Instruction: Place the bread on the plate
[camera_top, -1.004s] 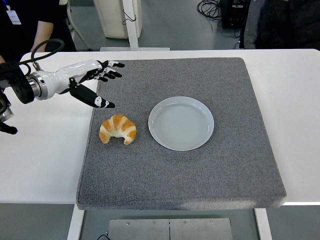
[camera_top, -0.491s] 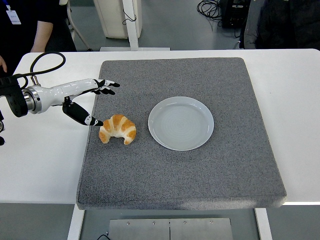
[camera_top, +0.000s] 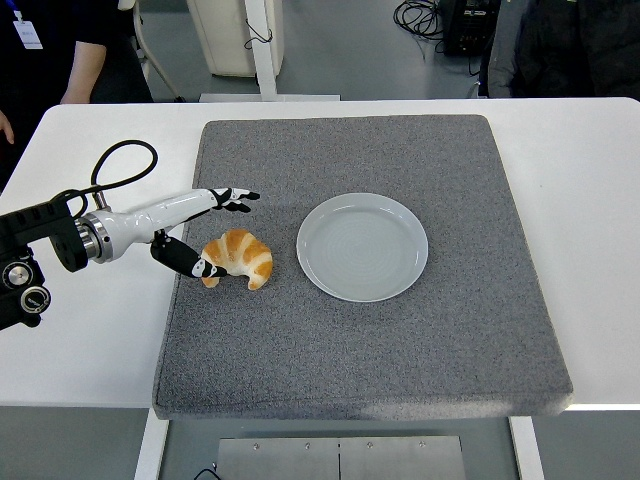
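One plate (camera_top: 362, 247), croissant (camera_top: 238, 257) beside.

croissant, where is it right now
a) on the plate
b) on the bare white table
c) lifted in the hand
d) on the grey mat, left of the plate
d: the croissant lies on the grey mat, left of the empty plate, with the left hand open around it.

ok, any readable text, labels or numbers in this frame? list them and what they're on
None can be read.
Badge on the person at top left: print too small to read.
Croissant, plate, grey mat, table, left robot hand: no markings visible.
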